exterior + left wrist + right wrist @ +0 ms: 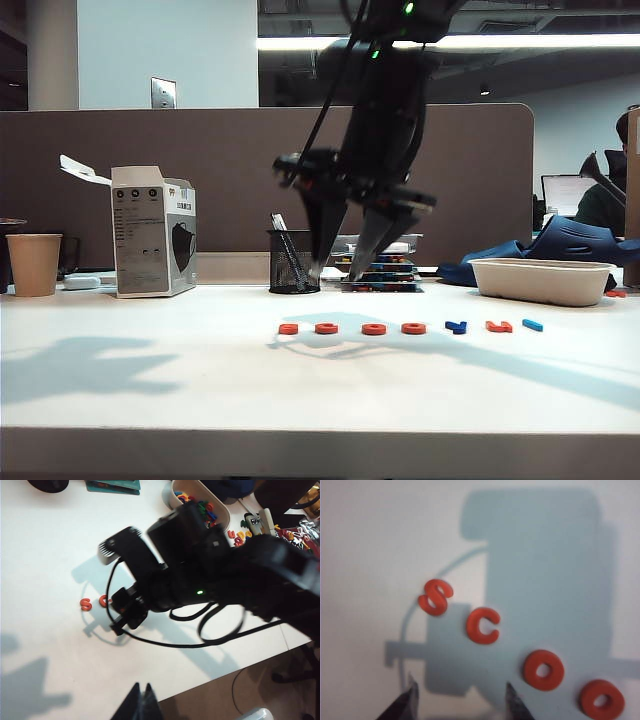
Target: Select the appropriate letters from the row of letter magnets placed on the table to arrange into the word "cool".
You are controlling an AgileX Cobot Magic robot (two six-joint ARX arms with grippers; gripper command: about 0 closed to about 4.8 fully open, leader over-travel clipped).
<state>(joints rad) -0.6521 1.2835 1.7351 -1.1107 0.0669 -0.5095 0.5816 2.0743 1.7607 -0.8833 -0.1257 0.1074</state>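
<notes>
The right gripper [460,700] fills the near edge of its wrist view, fingertips spread apart with nothing between them, hanging above the white table [150,400] near the left end of the letter row. Just beyond the tips lie the orange S [435,597], the orange C [482,625] and two orange O's [543,669] [601,699], set side by side with small gaps. In the exterior view the row continues rightward with a dark-blue letter [456,326], an angular orange letter [499,326] and the light-blue L [532,324]; its long axis runs left to right across the table, parallel to the front edge. The C's opening faces the neighbouring O. Risk: the letters are tiny, flat and closely spaced, so a slightly offset descent would likely nudge the S or an O, or pinch the wrong letter; a flat magnet may also slip from the tips. The left gripper [142,705] sits at the table's near side, well away from the letters, tips clenched together.
</notes>
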